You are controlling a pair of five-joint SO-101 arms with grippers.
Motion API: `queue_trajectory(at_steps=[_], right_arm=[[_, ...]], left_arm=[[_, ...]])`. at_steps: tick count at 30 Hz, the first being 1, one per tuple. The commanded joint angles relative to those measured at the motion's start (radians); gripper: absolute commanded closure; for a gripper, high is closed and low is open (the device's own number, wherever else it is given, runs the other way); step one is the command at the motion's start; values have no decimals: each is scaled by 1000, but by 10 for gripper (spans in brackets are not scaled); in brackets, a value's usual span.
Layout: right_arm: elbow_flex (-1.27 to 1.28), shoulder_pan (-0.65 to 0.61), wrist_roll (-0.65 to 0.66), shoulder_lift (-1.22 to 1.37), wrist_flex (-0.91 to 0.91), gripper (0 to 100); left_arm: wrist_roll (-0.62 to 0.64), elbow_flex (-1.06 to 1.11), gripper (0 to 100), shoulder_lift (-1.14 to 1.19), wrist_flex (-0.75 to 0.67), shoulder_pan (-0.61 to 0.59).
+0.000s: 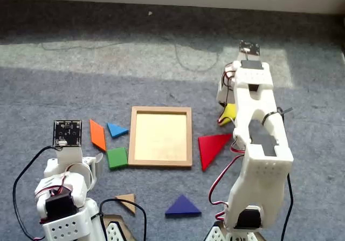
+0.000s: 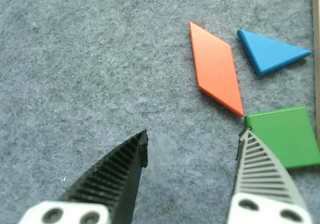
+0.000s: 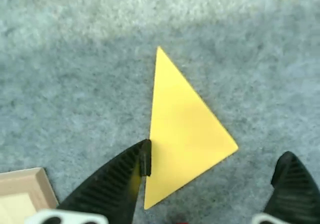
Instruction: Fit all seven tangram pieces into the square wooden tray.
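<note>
Though on fuzzy carpet [image 3: 75, 83], smooth yellow triangle [image 3: 182, 129]

Left of the square wooden tray [image 1: 161, 110] lie 3 pieces: a parallelogram [image 1: 97, 134], a small triangle [image 1: 116, 129] between it and the tray, and a square [image 1: 116, 158] nearer (seemingly touching the tray). Right of the tray lies a large triangle [image 1: 212, 147]; before it, a medium triangle [image 1: 183, 206].

The high view looks steeply down over the whole carpet [image 1: 64, 63]; the left wrist view sits close above the orange piece [image 2: 216, 67], beside the tray [image 1: 160, 110]; the right wrist view hangs close over the yellow triangle [image 3: 182, 129]; the high view shares both spots.
</note>
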Motion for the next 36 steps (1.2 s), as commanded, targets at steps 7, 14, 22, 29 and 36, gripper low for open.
queue_trajectory(at_steps=[7,14,22,29,36], right_arm=[[-44,-41,-17,-18,-42,631],[-53,-44,-17,76,-61,631],[-119,-21,-17,96,2,631],[-119,-24,-14,96,8,729],[-130,-24,-12,162,70,732]], left_arm=[[-5,-8,709,-2,-21,-12],[-5,-8,709,-2,-21,-12],[-6,-8,709,-2,-21,-12],[-6,-7,709,-2,-21,-12],[-6,-7,709,-2,-21,-12]])
